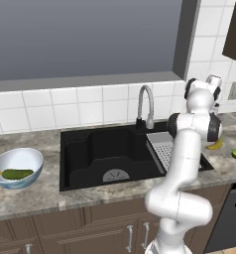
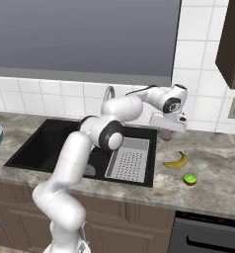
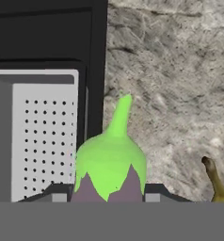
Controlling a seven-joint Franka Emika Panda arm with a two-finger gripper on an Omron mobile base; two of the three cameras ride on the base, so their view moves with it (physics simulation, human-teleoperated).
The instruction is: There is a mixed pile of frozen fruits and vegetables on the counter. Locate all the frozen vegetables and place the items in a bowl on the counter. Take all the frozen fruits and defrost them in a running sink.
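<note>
**Eggplant held over the surface beside the sink, cucumber already in the bowl**

At the far left of the grey-brown speckled surface (image 1: 35, 196) sits a wide pale blue-white bowl (image 1: 21, 159). Inside it lies one dark green cucumber (image 1: 17, 174), resting on its side across the bottom.

To the right of the bowl is the large black sink (image 1: 97, 154), sunk into the surface. A round drain shows at its near edge, and a grey perforated tray (image 2: 129, 160) lies in its right end. A curved chrome faucet (image 1: 146, 104) stands behind the basin.

Further right, the white arm reaches out above the strip of surface just past the sink's right rim. Its fingers (image 3: 59, 193) are clenched on a dull grey-purple eggplant (image 3: 110, 162) with a bright green cap and stem; in the hand view the dark tips sit against either side of it. From the right base view the eggplant seems to hang clear of the surface, though the angle makes that hard to confirm.

Right of the gripper (image 2: 167, 132), a small curved yellow banana (image 2: 177, 161) lies on the surface. Near it, closer to the front edge, sits a small halved kiwi, bright green cut face up.
</note>
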